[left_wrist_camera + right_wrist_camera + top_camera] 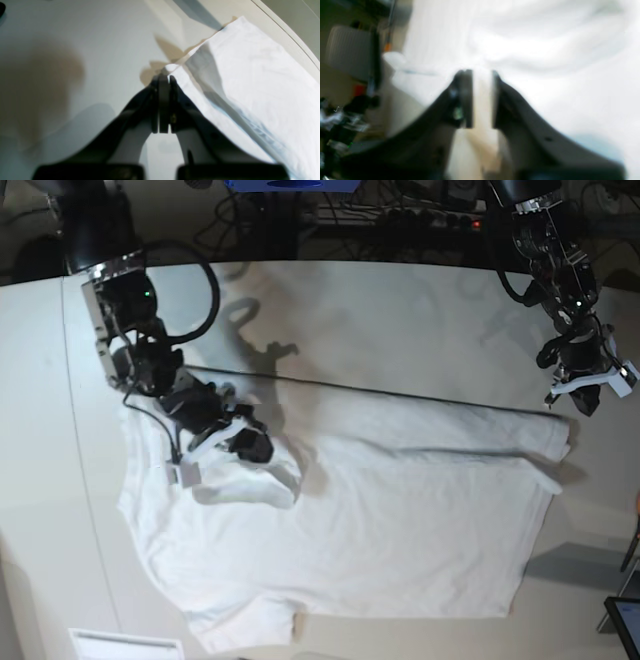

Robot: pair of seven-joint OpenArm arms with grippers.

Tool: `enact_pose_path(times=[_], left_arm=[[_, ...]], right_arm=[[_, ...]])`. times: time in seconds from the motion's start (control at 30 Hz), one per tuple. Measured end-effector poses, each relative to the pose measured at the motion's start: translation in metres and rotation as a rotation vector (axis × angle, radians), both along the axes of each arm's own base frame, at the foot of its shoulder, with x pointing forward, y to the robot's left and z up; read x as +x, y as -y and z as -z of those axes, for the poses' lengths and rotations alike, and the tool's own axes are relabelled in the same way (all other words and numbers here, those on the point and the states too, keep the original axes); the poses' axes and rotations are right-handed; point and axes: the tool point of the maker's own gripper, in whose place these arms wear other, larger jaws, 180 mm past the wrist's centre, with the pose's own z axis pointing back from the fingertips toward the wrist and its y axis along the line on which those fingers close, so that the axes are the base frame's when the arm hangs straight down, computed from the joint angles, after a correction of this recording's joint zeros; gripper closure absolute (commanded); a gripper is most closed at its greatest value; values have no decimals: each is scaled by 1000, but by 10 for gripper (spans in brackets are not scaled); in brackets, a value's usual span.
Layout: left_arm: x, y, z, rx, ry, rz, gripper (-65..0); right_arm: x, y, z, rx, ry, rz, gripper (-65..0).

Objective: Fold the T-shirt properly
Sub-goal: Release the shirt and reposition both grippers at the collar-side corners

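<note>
White cotton-like fabric is spread across the pale table: the T-shirt lies mostly flat in the middle of the surface, its far edge drawn into a straight fold line, presumably so that a lengthwise fold can be carried over evenly by both arms.

The left gripper is held well above the shirt's corner at the base view's right. In the left wrist view the left gripper is seen clenched, its jaws pressed together, with the shirt's corner lying on the table well below the tips; no cloth is pinched between them.

The right gripper is moving fast, well above the table, over the raised shoulder area at the opposite end. In its blurred wrist view the jaws stand slightly parted with pale fabric seen between them, but they are still closing and hold no cloth.
</note>
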Motion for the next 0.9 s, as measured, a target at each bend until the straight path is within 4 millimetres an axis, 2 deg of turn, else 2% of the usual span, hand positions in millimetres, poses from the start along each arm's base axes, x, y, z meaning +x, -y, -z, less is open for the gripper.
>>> enact_pose_path(times=[0.1, 0.23, 0.37, 0.67, 0.9], left_arm=[[0, 0, 0, -1, 0, -1, 0], [0, 0, 0, 0, 3, -1, 0], [-2, -3, -2, 4, 4, -10, 0], [-1, -4, -2, 6, 3, -9, 0], [-1, -4, -2, 5, 4, -9, 0]], right_arm=[[-5, -7, 17, 7, -50, -6, -3], [0, 7, 44, -32, -116, 36, -3], [15, 2, 44, -25, -119, 31, -3], [54, 20, 47, -66, -126, 71, -3], [75, 28, 49, -90, -144, 84, -3]])
